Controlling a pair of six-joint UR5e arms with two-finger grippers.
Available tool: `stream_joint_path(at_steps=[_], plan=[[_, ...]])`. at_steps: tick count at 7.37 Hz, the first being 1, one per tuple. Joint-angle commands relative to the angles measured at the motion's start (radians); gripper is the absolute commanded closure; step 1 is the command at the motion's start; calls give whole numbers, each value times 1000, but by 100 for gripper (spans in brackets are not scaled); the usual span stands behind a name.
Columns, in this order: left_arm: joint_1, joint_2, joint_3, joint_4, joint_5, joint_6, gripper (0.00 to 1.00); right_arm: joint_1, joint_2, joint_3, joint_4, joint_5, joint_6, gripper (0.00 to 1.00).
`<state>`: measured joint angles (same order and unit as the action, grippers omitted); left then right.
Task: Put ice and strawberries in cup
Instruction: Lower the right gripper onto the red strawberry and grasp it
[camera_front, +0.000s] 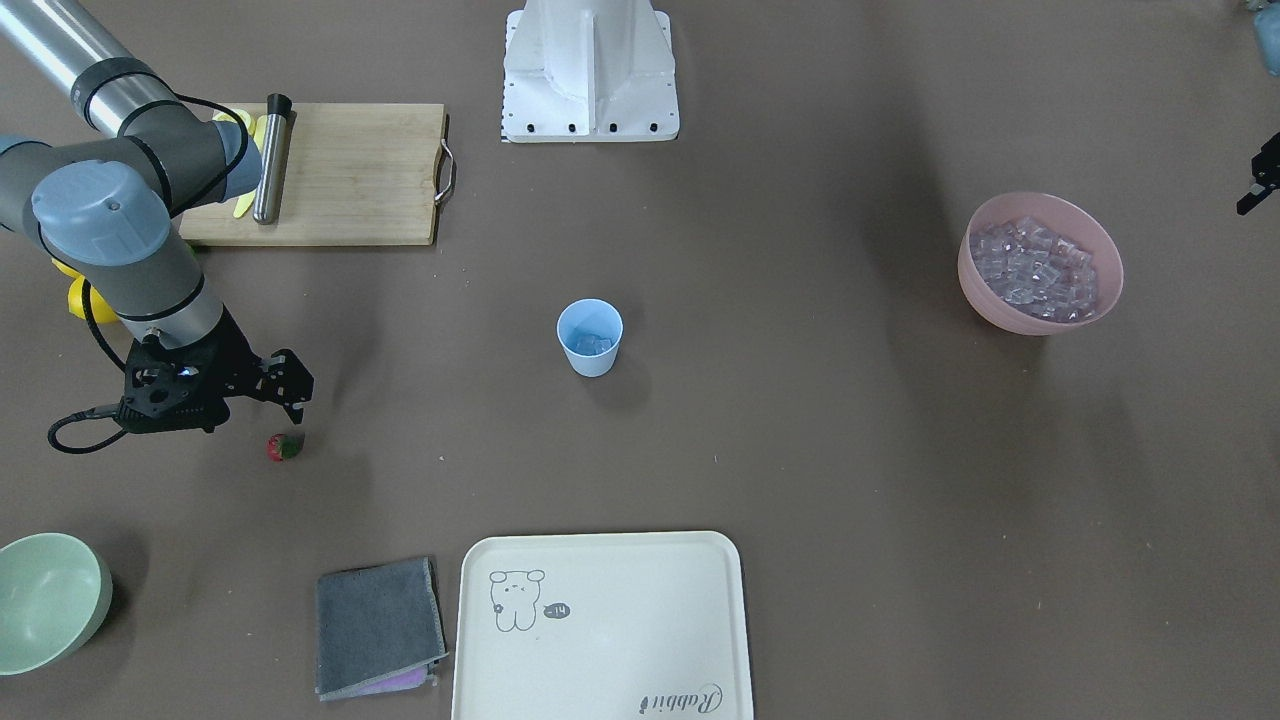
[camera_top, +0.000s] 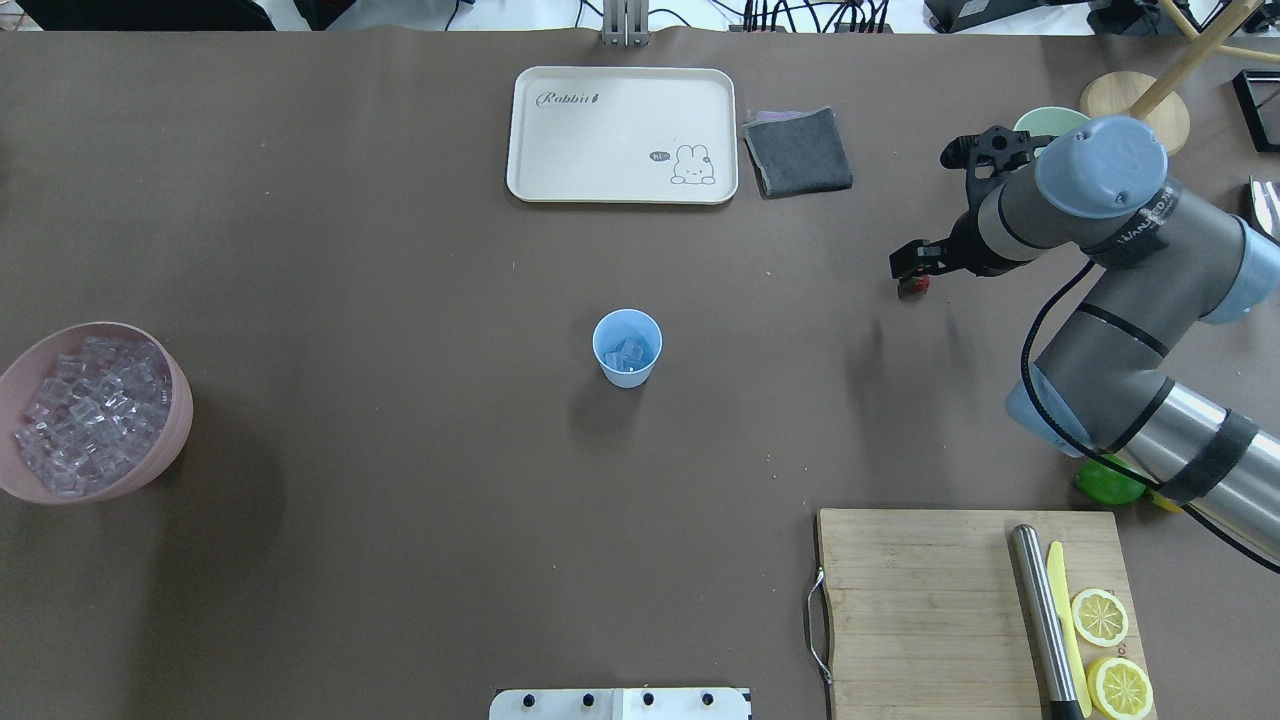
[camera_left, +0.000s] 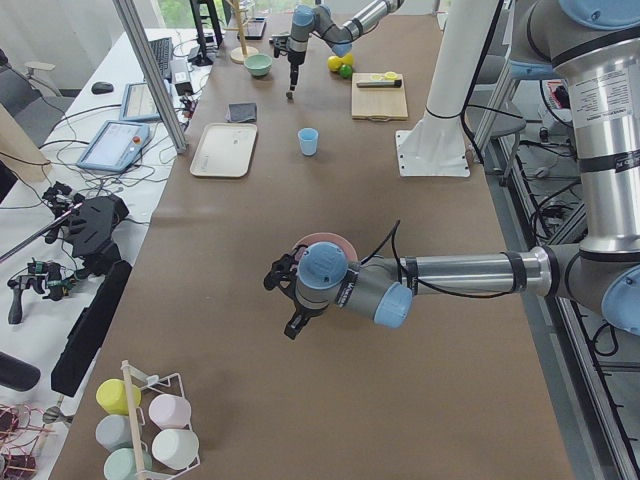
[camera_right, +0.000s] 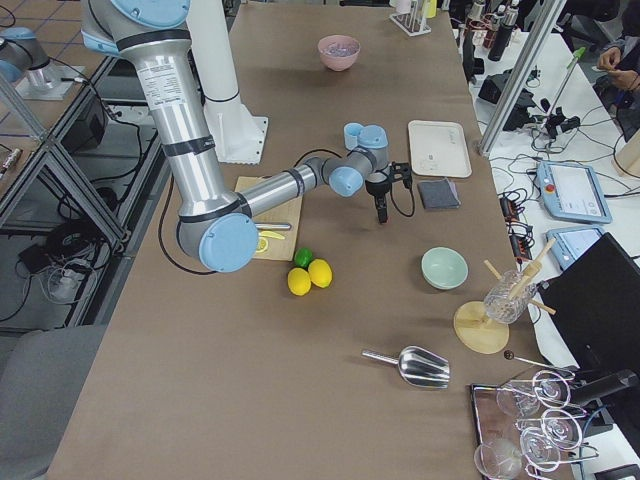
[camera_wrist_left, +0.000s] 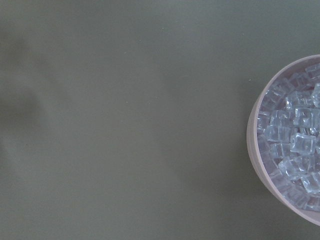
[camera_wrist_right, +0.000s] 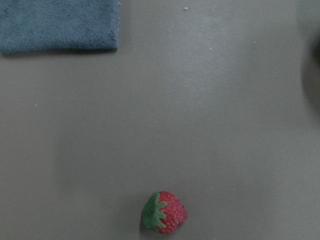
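Note:
The light-blue cup (camera_front: 590, 340) stands upright mid-table with a few ice cubes (camera_top: 628, 352) inside. A heap of ice (camera_front: 1035, 270) fills the pink bowl (camera_front: 1000, 310); it also shows in the left wrist view (camera_wrist_left: 295, 140). The strawberry (camera_front: 284, 446) lies on the table and sits low in the right wrist view (camera_wrist_right: 165, 212). My right gripper (camera_front: 292, 385) hovers just above and beside it, apart from it, and looks open and empty. My left gripper (camera_front: 1258, 180) is at the frame's edge next to the pink bowl, with its fingers spread and empty.
A cream tray (camera_front: 600, 620) and a grey cloth (camera_front: 378, 625) lie at the far edge. A pale green bowl (camera_front: 50, 600) stands beyond the strawberry. A wooden cutting board (camera_front: 350, 170) holds a steel rod (camera_front: 270, 160), a yellow knife and lemon halves (camera_top: 1100, 617). A lime (camera_top: 1108, 482) lies under the right arm.

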<state>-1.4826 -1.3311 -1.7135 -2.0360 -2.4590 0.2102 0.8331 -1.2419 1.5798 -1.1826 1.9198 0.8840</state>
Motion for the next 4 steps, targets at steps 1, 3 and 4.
stream_joint_path(at_steps=[1, 3, 4], plan=[[1, -5, 6, -1, 0, 0, 1, -6, 34, -114, 127, -14, 47, 1], [2, -5, 6, -1, 0, 0, 1, -14, 29, -113, 129, -16, 50, 2], [2, -5, 6, -1, 0, 2, 1, -20, 24, -110, 127, -21, 58, 7]])
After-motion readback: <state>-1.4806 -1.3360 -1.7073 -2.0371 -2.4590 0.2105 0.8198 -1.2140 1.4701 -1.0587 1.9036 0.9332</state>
